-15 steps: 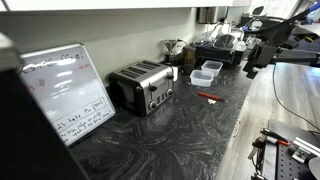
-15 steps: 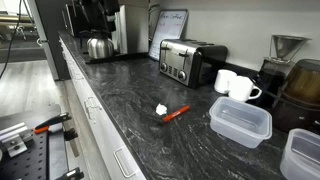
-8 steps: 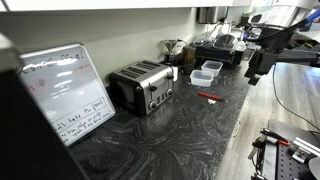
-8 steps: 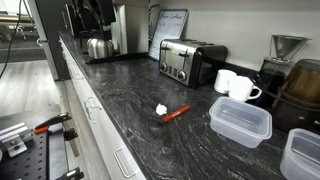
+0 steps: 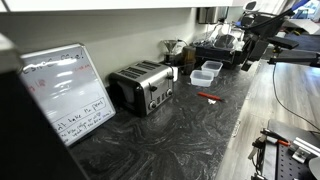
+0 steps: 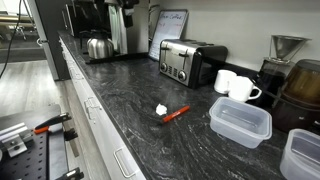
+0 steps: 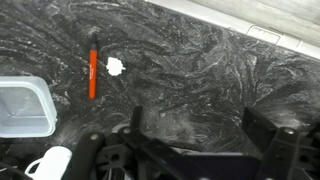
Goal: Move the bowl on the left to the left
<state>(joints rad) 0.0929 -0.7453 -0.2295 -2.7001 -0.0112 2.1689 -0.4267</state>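
The bowl point(image 6: 240, 120), a small squarish translucent tub, sits on the dark marbled counter to the right of the toaster. It also shows in an exterior view point(image 5: 203, 77) and at the left edge of the wrist view point(image 7: 22, 105). My gripper point(image 7: 200, 128) is open and empty, high above bare counter and well apart from the bowl. The gripper point(image 5: 245, 60) hangs just inside the counter's front edge. It shows at the top of the view from the counter's other end.
A second similar tub point(image 6: 305, 155) point(image 5: 212, 67) stands beside the bowl. A red marker point(image 6: 175, 114) point(image 7: 92, 70) and a white scrap point(image 6: 161, 109) point(image 7: 115, 66) lie on the counter. Toaster point(image 6: 190, 62) point(image 5: 145, 87), white mugs point(image 6: 235, 87), a whiteboard point(image 5: 65, 95) and a kettle point(image 6: 97, 46) stand along the wall.
The arm has swung up and slightly toward the back of the counter compared with half a second ago. The bowl, marker and other objects have not moved.
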